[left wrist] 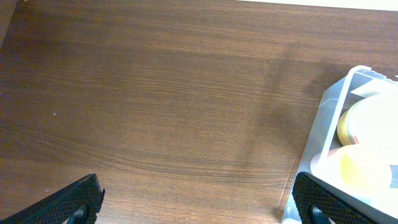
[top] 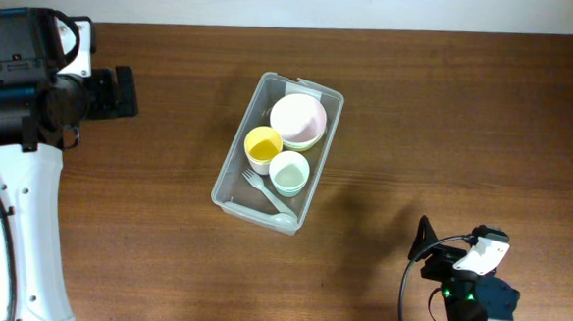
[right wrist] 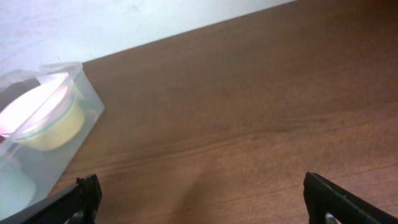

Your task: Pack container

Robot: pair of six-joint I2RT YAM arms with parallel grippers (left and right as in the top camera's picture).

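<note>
Two sets of fingers, both spread wide, neither gripping anything. Left fingers point(left wrist: 199, 208) well apart from the container point(top: 231, 172), off the long side nearest its yellow cup point(top: 263, 147). Black tips at the two bottom corners of the left wrist view, only brown wood of the table point(top: 446, 110) between them. One corner of the container just inside that view at the right edge. Right fingers point(right wrist: 205, 202) also well apart from the container, off its opposite long side and beyond its fork end. Tips parted just as widely at the bottom corners of the right wrist view, one end of the container at the left edge there.

Container clear plastic, rectangular with rounded corners and a rim. Resting flat near the middle of the table, open at the top, turned at a slant to the table edges.

Five pieces of tableware inside the container. At its end toward the back edge of the table, a pink bowl point(top: 298, 115) nested in a pale yellow-green bowl point(top: 309, 140). Just beside that stack, the yellow cup against one long wall and a mint-green cup point(top: 289, 172) against the other, side by side, touching or nearly so. At the remaining end, a white plastic fork point(top: 262, 191) flat on the container floor, lying slantwise, tines toward the yellow cup.
</note>
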